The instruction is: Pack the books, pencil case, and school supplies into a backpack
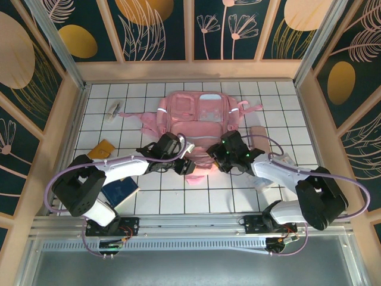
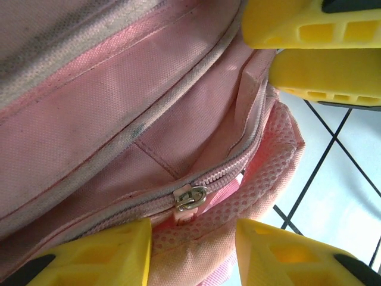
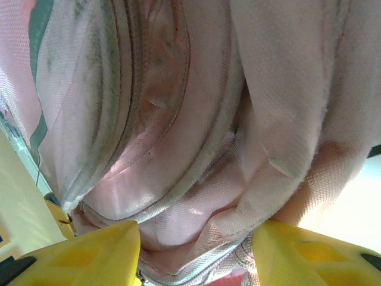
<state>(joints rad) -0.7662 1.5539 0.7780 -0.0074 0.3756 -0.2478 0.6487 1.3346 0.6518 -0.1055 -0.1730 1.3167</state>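
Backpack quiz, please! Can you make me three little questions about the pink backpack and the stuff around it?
1. True or false: the backpack is blue.
2. Pick one. Where does the dark blue book lie?
A. on top of the backpack
B. on the table, by the left arm
C. standing against the back wall
3. In the left wrist view, what small metal part sits on the backpack's seam?

Key: 1 false, it is pink. 2 B. 3 the zipper pull.
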